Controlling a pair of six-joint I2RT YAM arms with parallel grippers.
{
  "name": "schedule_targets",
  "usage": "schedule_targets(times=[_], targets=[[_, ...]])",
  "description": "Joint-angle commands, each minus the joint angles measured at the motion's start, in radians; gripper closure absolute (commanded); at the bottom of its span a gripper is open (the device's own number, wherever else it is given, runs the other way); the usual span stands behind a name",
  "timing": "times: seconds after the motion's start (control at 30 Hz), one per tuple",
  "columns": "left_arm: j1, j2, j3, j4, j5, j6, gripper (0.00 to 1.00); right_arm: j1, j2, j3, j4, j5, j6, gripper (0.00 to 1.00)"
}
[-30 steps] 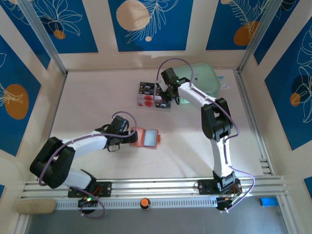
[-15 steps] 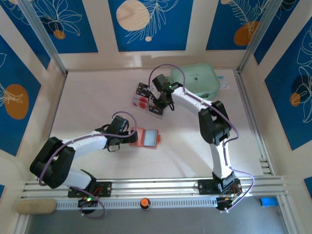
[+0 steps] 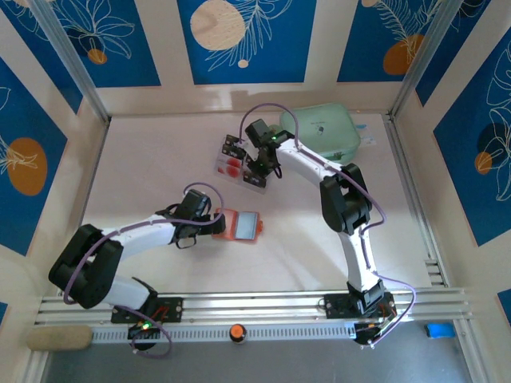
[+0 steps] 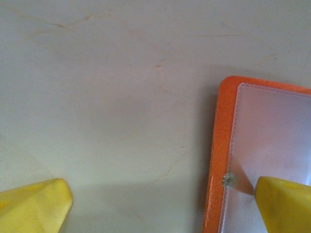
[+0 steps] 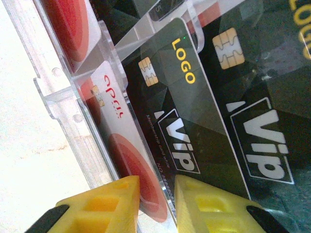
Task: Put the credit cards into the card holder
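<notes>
The credit cards (image 3: 233,162) stand in a clear acrylic rack (image 3: 254,179) at the table's far middle. My right gripper (image 3: 257,162) hangs over that rack. In the right wrist view my right gripper (image 5: 158,204) has its jaws close together, closing on the lower edge of a white card with a red blob (image 5: 127,155) along with a clear divider. A black VIP card (image 5: 194,121) leans against the right finger. The orange-red card holder (image 3: 247,227) lies open near the middle. My left gripper (image 3: 215,225) is open at its left edge, one finger (image 4: 284,206) resting on the holder's clear pocket (image 4: 272,131).
A mint-green zip pouch (image 3: 323,132) lies at the back, right of the rack. The clear rack's wall (image 5: 63,92) stands left of the white card. Pale bare table (image 4: 112,97) stretches left of the card holder. Metal rails run along the table's sides.
My right gripper has swung left and the card rack has turned and shifted left with it. The left arm and the card holder have not moved.
</notes>
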Motion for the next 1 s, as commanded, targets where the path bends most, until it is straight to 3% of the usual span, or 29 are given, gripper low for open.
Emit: schedule_targets(times=[0.0, 0.4, 0.83, 0.97], targets=[[0.001, 0.029, -0.046, -0.085, 0.005, -0.015, 0.0, 0.006, 0.035, 0.036, -0.038, -0.023, -0.008, 0.75], [0.0, 0.032, -0.046, -0.084, 0.009, -0.017, 0.0, 0.014, 0.017, 0.051, -0.043, -0.007, -0.02, 0.79], [0.0, 0.023, -0.047, -0.088, 0.008, -0.022, 0.0, 0.028, -0.051, 0.024, -0.037, 0.003, -0.045, 1.0], [0.0, 0.015, -0.047, -0.093, 0.007, -0.028, 0.0, 0.032, -0.085, 0.015, -0.037, 0.003, -0.056, 1.0]])
